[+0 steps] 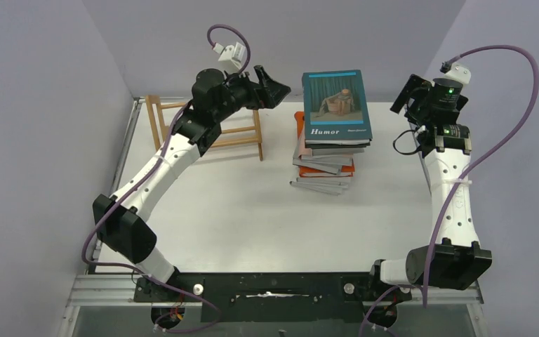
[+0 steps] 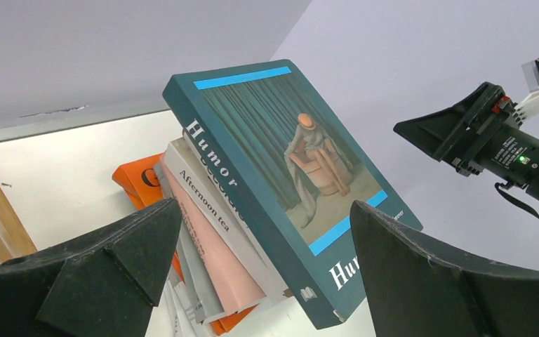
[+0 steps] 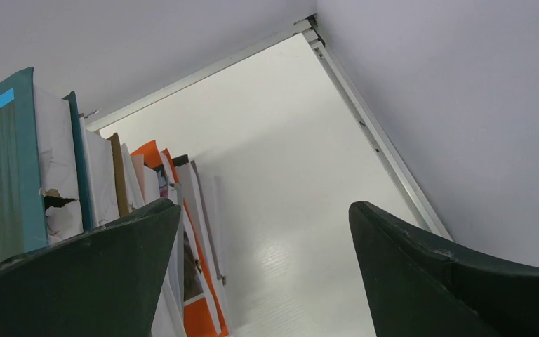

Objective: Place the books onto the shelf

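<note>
- Top external view – the books (image 1: 328, 151) lie in one skewed stack on the table (image 1: 253, 210), right of centre and toward the far wall. The teal "Humor" book (image 1: 337, 105) is on top.
- The shelf (image 1: 258, 137) stands at the far left, well apart from the stack. No book is on it, so the task has not begun.
- The left gripper (image 1: 275, 84) hangs just left of the stack, jaws spread and holding nothing. The right gripper (image 1: 406, 98) is to the stack's right, also spread and empty.
- Count: one shelf, two grippers, one stack of roughly eight books. The exact number cannot be told, as the lower edges overlap.
- Left wrist view – the left gripper (image 2: 263, 232) faces "Humor" (image 2: 281, 175). Beneath it lie a white book (image 2: 210, 210), a pink book (image 2: 217, 260) and an orange book (image 2: 137, 182), all fanned out of line.
- Risk: lifting or nudging the large top book may drag the fanned books and topple the stack.
- Risk: the left arm passes over the light shelf, so a low sweep may knock it.
- Right wrist view – the right gripper (image 3: 263, 217) sits beside the stack's page edges (image 3: 77, 175), touching nothing.
- Risk: both grippers closing on the stack together may collide – move one arm at a time.
</note>
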